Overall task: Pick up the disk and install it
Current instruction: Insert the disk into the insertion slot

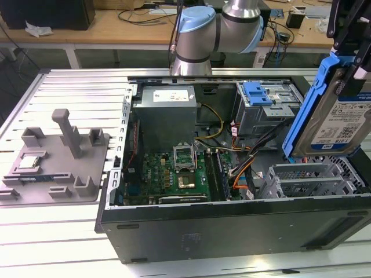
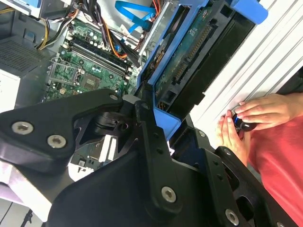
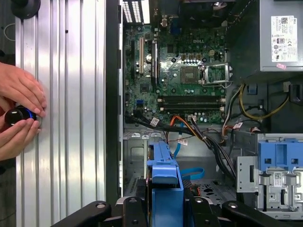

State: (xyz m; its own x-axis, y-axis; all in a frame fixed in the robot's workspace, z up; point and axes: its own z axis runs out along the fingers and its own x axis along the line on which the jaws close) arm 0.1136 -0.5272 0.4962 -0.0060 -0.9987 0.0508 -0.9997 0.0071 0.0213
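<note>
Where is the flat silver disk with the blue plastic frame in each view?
Exterior view: flat silver disk with blue plastic frame, upright, at the exterior view's right.
Second wrist view: disk seen from its board side.
First wrist view: disk end-on, blue edge facing.
Shared landmark: green motherboard.

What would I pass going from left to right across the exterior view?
Grey fixture → motherboard → drive cage → disk, held up above the open computer case at the exterior view's right.
</note>
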